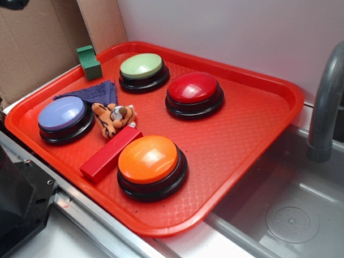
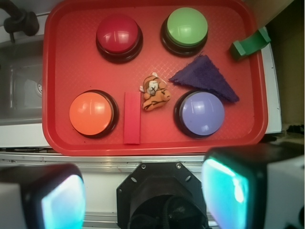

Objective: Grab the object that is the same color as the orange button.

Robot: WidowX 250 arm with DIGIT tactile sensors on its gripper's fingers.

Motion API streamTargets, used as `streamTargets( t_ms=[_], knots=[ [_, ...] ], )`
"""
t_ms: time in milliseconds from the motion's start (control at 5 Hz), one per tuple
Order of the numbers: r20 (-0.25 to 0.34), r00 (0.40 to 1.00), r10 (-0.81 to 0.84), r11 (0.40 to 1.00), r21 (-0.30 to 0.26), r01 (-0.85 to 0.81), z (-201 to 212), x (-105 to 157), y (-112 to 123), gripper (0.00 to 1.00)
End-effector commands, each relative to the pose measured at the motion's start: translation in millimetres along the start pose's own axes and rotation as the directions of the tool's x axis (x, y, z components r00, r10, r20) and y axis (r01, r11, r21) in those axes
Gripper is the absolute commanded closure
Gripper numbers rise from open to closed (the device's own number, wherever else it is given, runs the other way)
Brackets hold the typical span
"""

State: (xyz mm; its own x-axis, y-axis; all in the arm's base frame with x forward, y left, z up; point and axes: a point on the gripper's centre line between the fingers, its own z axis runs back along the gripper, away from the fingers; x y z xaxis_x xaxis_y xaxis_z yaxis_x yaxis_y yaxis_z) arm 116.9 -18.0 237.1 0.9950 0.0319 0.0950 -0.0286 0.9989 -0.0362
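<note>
While fingers [image 2: 143, 191] spread open, empty, plush tiger [image 2: 155, 92] lies well beyond, untouched.

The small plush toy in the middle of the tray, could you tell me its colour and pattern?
Orange with black stripes and a white face, clearest in the wrist view: plush tiger.

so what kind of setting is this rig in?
Likely a toy kitchen sink mock-up used as a lab test bench: a grey metal sink basin with a grey faucet, a red plastic tray beside it, and brown cardboard backing.
</note>
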Motion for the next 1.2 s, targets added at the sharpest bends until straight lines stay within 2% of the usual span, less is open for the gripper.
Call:
streamTargets(
  t_ms=[0, 200, 400, 600, 800, 1000],
  knots=[
    [0.0, 1.0, 0.0, 1.0, 0.0, 0.0, 0.0, 0.0, 0.0, 0.0],
    [0.0, 0.999, 0.044, 0.999, 0.027, -0.044, -24.3, 10.1, 7.5, 0.0],
    [-0.006, 0.992, 0.123, 0.989, 0.09, -0.122, -53.0, 24.7, 20.4, 0.0],
    [0.015, 0.993, 0.12, 0.984, 0.133, -0.121, -86.9, 40.8, 23.8, 0.0],
    [0.002, 0.99, 0.142, 0.975, 0.17, -0.14, -131.2, 55.7, 22.3, 0.0],
    [-0.028, 0.976, 0.217, 0.963, 0.168, -0.209, -168.8, 69.3, 30.5, 0.0]
  ],
)
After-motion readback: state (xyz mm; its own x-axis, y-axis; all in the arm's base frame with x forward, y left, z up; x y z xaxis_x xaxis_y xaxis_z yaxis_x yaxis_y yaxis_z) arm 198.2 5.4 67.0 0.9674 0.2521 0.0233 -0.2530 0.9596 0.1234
